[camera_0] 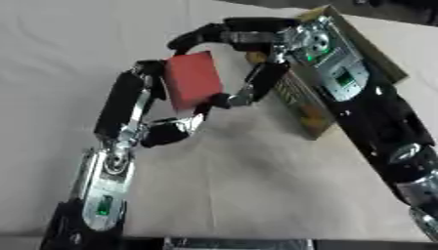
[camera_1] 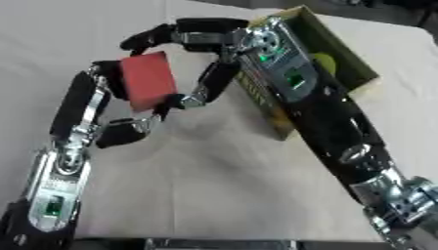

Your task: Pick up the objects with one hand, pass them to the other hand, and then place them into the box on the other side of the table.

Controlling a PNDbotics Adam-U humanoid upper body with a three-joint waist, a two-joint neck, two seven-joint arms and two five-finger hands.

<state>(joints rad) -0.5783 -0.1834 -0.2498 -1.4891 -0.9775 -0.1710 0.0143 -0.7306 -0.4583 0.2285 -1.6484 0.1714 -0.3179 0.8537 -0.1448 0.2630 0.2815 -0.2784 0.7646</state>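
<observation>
1. Red block point(camera_0: 191, 79), a flat-faced rectangular piece, hangs above the table point(camera_0: 239, 185) in mid-handover, held up between both robot hands over the middle of the cloth-covered surface.

2. At the near edge, a dark strip with a pale, shiny object in it point(camera_0: 235, 242) runs along the bottom of the view; what it is cannot be made out.

3. The left hand point(camera_0: 141, 105) rises from the lower left corner, its silver-and-black forearm angled up the picture. Its long black fingers point(camera_0: 120, 102) run up the block's left side and its thumb curls in below, so the hand is clamped on the red block.

4. The right hand point(camera_0: 248, 53) reaches in from the right, the arm crossing the picture from the lower right corner. Its fingers arch over the block's top edge while the thumb point(camera_0: 256, 83) comes down to the block's lower right corner, so this hand too is closed around the red block.

5. Beyond and to the right, the box point(camera_1: 342, 53), open-topped with olive-yellow walls, stands on the table partly hidden behind the right forearm. A yellow-green rounded object point(camera_1: 323, 61) shows inside it.
</observation>
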